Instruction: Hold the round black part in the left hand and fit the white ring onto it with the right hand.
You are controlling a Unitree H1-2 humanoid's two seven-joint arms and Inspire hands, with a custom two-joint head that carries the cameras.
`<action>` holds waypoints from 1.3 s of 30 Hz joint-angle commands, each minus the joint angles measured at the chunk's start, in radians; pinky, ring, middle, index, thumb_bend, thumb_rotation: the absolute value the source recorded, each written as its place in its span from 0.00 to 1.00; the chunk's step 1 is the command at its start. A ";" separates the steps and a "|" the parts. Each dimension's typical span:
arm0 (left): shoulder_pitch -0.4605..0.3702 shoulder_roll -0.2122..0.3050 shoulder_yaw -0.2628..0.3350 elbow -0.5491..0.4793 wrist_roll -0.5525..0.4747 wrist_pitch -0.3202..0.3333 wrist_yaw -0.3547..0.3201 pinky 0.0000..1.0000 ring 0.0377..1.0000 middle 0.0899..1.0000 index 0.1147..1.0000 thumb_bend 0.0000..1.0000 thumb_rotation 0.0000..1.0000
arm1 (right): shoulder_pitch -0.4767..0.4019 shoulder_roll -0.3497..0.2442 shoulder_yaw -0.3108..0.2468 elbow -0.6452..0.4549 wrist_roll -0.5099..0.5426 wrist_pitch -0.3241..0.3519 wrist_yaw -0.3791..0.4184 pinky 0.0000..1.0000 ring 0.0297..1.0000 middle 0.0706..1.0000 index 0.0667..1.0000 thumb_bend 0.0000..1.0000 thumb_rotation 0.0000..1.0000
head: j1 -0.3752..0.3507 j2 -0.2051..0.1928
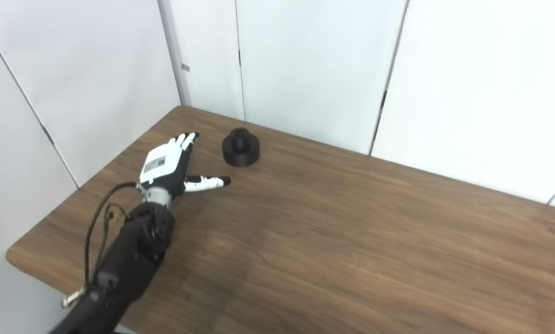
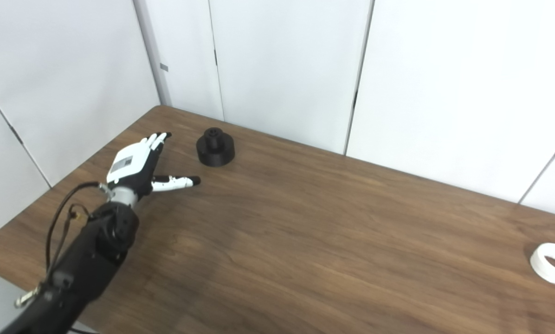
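Round black part stands upright near the bench's far left corner, hub upward; white ring lies flat, far right.

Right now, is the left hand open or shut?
Open: the left hand holds nothing, fingers and thumb spread, short of the round black part.

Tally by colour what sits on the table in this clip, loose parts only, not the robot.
Black: 1, the round black part, near the far left corner of the table.
White: 1, the white ring, at the right edge.
Total: 2.
The left robot hand is open beside the black part, holding nothing.
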 commanded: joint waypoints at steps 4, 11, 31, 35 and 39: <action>-0.121 0.061 -0.035 0.090 0.033 0.005 0.026 1.00 1.00 0.99 0.95 1.00 0.64 | -0.005 -0.006 0.006 -0.028 -0.012 -0.020 0.001 1.00 0.98 0.93 0.92 0.57 1.00 | -0.002 0.001; -0.233 0.076 -0.098 0.244 0.027 0.009 0.022 1.00 1.00 1.00 0.93 1.00 0.63 | -0.003 -0.005 0.007 -0.030 -0.016 -0.024 0.003 1.00 1.00 0.94 0.92 0.61 0.98 | -0.013 0.005; -0.406 0.070 -0.185 0.535 -0.096 -0.044 -0.040 1.00 1.00 0.97 0.86 1.00 0.59 | 0.002 0.010 0.009 -0.029 -0.056 -0.054 -0.008 1.00 0.98 0.92 0.92 0.62 0.93 | -0.031 0.012; -0.417 0.060 -0.202 0.560 -0.107 -0.046 -0.040 1.00 1.00 0.97 0.85 1.00 0.58 | 0.003 0.008 0.009 -0.027 -0.056 -0.063 -0.004 1.00 0.98 0.92 0.92 0.61 0.94 | -0.033 0.015; -0.428 0.048 -0.211 0.591 -0.121 -0.057 -0.026 1.00 1.00 0.96 0.85 1.00 0.58 | 0.007 0.010 0.009 -0.035 -0.056 -0.055 -0.006 1.00 0.98 0.92 0.92 0.62 0.95 | -0.042 0.019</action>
